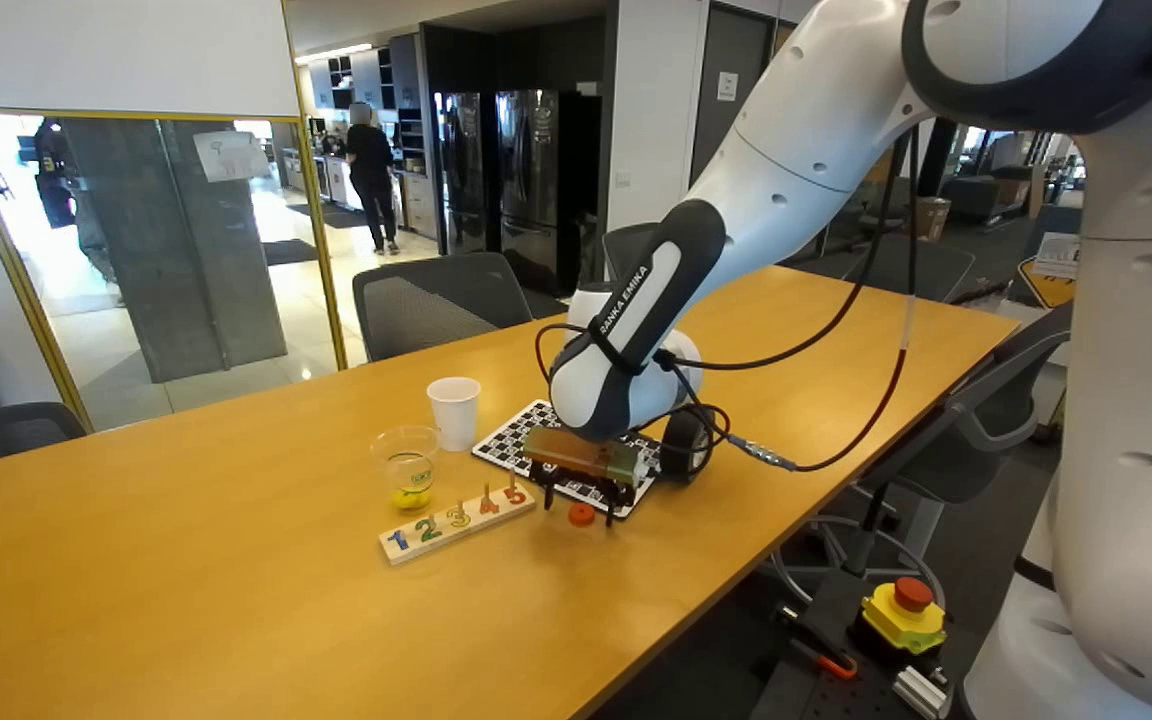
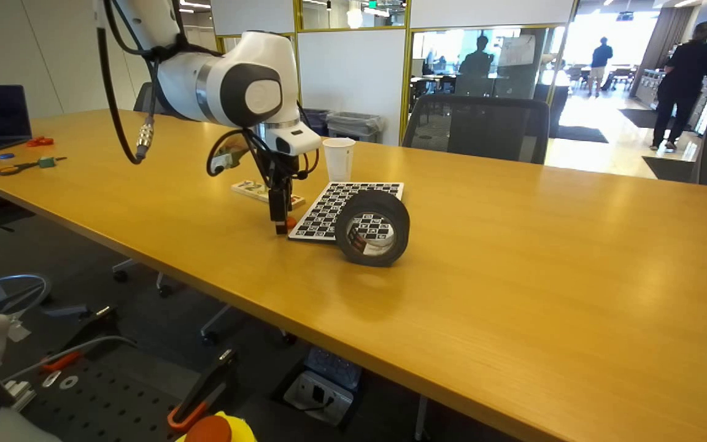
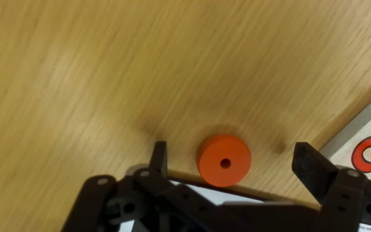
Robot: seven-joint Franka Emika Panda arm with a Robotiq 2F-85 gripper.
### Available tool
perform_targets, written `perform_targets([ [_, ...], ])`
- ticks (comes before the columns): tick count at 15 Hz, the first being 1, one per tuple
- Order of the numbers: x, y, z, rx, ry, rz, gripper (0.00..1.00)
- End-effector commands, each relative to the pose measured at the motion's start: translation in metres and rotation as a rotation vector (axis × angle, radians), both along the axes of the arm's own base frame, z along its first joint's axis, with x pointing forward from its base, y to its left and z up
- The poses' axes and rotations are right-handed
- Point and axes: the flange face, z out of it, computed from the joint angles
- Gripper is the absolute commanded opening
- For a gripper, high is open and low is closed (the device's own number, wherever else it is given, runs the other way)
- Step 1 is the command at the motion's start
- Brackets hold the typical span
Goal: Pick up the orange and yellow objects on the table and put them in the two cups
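Although the orange disc (image 3: 218,158) was flanked by the pincer (image 3: 229,152), whose fingers (image 3: 160,158) were spread wide, nothing was gripped. In the wrist view the fingers were set at nine and three o'clock of the disc, with the nine-o'clock gap slightly narrower; were contact first made there, the disc might be pushed sideways on the glossy table (image 1: 186,590) before being caught. Because it looked round and low, it could also be pinched too high and squeezed out. The mat (image 3: 222,197) was seen close by at six o'clock; whether it was touched by the disc could not be told, but its edge might be dragged along. Beyond the three-o'clock finger, the board (image 3: 343,154) could be nudged if the pincer were shifted that way. In an exterior view, the white cup (image 1: 455,415) was found at ten o'clock from the disc, and the clear cup (image 1: 406,447), with yellow pieces (image 1: 412,497) inside, between nine and ten. If the carry were made too low, the board might be struck, or the clear cup tipped and its pieces spilled.
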Motion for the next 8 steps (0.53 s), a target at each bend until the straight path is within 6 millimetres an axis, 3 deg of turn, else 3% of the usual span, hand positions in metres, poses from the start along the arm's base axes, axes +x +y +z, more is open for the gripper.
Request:
perform_targets([
  [1,0.0095,0.0024,0.0004,0.006,-0.016,0.005,0.73],
  [8,0.0141,0.0015,0.0057,0.001,-0.013,0.008,0.21],
])
